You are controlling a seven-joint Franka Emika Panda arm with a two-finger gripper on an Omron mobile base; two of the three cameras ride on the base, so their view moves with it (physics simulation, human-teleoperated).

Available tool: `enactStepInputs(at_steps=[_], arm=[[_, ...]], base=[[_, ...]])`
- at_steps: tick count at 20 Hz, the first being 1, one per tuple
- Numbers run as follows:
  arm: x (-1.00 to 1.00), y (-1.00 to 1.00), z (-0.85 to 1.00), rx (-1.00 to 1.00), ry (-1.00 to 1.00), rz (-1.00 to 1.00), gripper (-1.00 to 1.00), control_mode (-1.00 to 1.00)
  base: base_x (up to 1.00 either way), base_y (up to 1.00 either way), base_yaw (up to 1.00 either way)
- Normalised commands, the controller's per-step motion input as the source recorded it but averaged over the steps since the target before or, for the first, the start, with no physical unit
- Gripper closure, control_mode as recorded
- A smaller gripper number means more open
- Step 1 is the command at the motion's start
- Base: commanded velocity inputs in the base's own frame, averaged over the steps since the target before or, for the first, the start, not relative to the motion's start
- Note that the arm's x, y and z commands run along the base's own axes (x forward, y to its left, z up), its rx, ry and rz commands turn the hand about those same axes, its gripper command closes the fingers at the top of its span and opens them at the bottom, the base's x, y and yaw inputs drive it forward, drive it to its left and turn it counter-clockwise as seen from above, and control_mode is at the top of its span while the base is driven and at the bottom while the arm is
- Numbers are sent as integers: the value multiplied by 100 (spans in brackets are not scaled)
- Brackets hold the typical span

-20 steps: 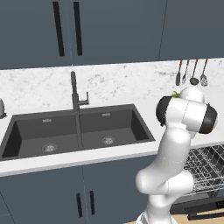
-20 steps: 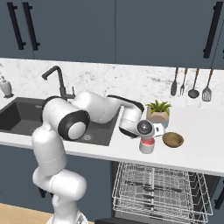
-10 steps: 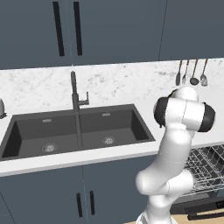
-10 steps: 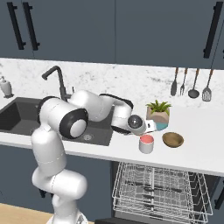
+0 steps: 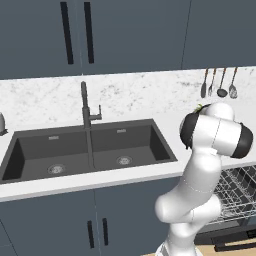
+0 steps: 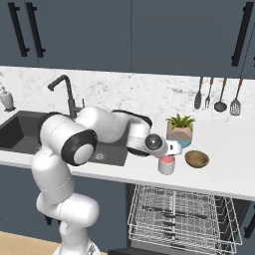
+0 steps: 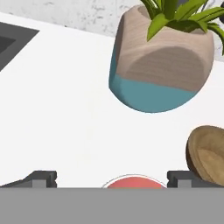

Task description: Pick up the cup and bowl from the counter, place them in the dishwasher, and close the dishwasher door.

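Note:
The cup (image 6: 167,165), white outside and red inside, stands on the white counter (image 6: 229,172) just left of the brown wooden bowl (image 6: 196,159). My gripper (image 6: 169,152) hangs close above the cup, open. In the hand view the cup's rim (image 7: 133,182) shows low between the two dark fingertips (image 7: 43,178), and the bowl (image 7: 208,153) lies at the right edge. Nothing is held. Below the counter the dishwasher's silver wire rack (image 6: 179,214) is pulled out, also seen from the left side as the rack (image 5: 236,192). The dark dishwasher door (image 5: 231,239) lies open beneath it.
A potted plant (image 6: 179,130) in a tan and teal pot stands right behind the cup and bowl. Kitchen utensils (image 6: 216,94) hang on the backsplash. The dark double sink (image 5: 90,150) with its faucet (image 5: 86,107) lies to the left. A soap dispenser (image 6: 6,98) stands far left.
The arm has folded back toward the sink and the hand has shifted a little left above the cup. Cup and bowl have not moved. The jaws stay open.

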Motion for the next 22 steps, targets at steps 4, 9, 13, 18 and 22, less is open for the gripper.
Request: enactStepInputs(at_steps=[4,9,13,18,22], arm=[[-25,4,11,0,1,-21,-100,-100],[-1,-1,0,0,5,-8,-100,-100],[12,0,0,1,5,0,-100,-100],[7,-7,-1,6,7,5,-100,-100],[-8,-6,-13,10,14,0,-100,-100]], base=[[0,0,0],[0,0,0],[0,0,0],[0,0,0],[0,0,0]])
